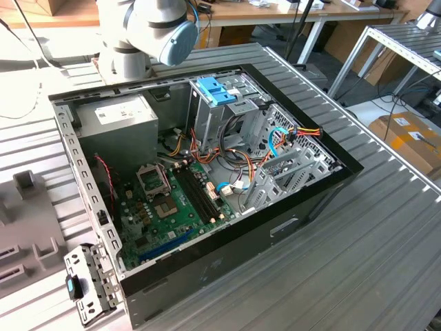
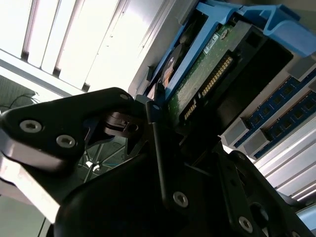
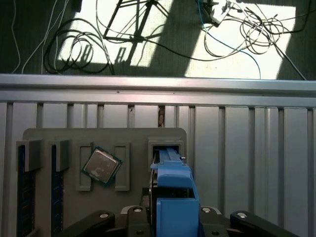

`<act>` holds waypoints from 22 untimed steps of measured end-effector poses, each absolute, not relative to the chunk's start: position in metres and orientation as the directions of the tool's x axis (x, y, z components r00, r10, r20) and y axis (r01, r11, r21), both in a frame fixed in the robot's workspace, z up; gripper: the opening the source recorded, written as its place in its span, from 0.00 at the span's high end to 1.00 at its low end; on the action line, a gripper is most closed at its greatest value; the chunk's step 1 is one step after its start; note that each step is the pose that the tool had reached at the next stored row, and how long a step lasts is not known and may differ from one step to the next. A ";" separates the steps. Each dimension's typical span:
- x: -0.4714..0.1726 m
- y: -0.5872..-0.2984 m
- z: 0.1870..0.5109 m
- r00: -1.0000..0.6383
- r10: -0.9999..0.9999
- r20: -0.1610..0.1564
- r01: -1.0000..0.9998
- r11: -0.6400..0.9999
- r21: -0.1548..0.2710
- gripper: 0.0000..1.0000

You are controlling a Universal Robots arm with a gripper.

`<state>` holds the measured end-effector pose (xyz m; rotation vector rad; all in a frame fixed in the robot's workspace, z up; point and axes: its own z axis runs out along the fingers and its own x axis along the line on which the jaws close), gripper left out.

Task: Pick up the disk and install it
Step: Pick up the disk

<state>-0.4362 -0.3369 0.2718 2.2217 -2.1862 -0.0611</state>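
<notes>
Disk (image 2: pixel 207 74), edge-up in blue carrier (image 3: pixel 174 192) slotted in grey fixture (image 3: pixel 133 138), was noted close under gripper (image 3: pixel 173 222), grip state untellable; square hold, straight lift judged best; drive cage (image 1: pixel 227 110) at case's (image 1: pixel 207 265) 12 o'clock.

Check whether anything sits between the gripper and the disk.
Only the blue bracket: in the second wrist view it runs along the disk, and in the first wrist view it lies right at the gripper. Nothing else visible between them.
</notes>
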 end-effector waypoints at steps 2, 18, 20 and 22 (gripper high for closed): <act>-0.436 -0.337 0.272 0.017 -1.000 -0.011 -0.999 -0.018 0.045 0.64; -0.436 -0.337 0.273 0.027 -1.000 -0.011 -0.999 -0.028 0.044 0.64; -0.436 -0.337 0.275 0.027 -1.000 -0.011 -0.999 -0.028 0.044 0.64; -0.436 -0.337 0.277 0.027 -1.000 -0.011 -0.999 -0.028 0.044 0.64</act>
